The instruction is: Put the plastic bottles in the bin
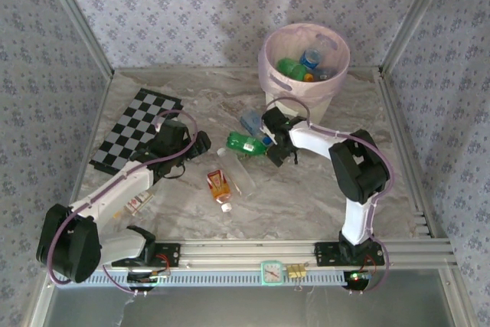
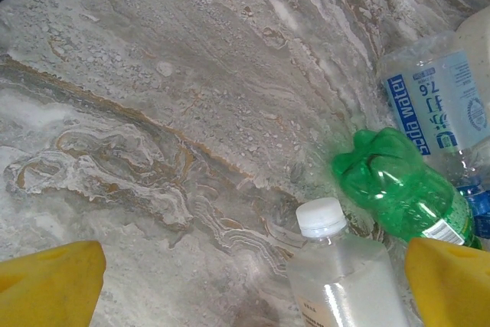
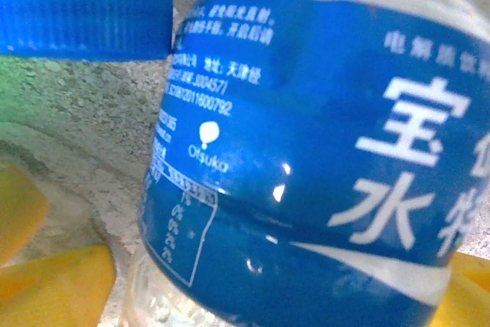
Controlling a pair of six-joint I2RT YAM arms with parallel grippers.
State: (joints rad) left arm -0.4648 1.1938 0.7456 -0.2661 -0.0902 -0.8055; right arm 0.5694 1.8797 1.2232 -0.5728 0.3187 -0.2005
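Reaches the left arm forward and inward from its near-left base, with the left gripper (image 1: 199, 145) raised over the marble table (image 1: 306, 197) just beside the checkered board (image 1: 136, 129). Holds its yellow fingers (image 2: 50, 281) wide apart, gripping nothing, with a white-capped clear bottle (image 2: 337, 273) lying between them, near a green bottle (image 2: 398, 185) and a soda-water bottle (image 2: 436, 101). Folds the right arm at a raised elbow and back toward the centre, with the right gripper (image 1: 277, 149) low over a blue-labelled bottle (image 3: 306, 174). Straddles that bottle with fingers (image 3: 53, 289) spread, not clamped, next to a blue cap (image 3: 76, 5). Leaves an orange-red bottle (image 1: 219, 185) lying nearer the bases. Has the bin (image 1: 295, 99) at the far edge, several plastic bottles (image 1: 291, 67) inside.
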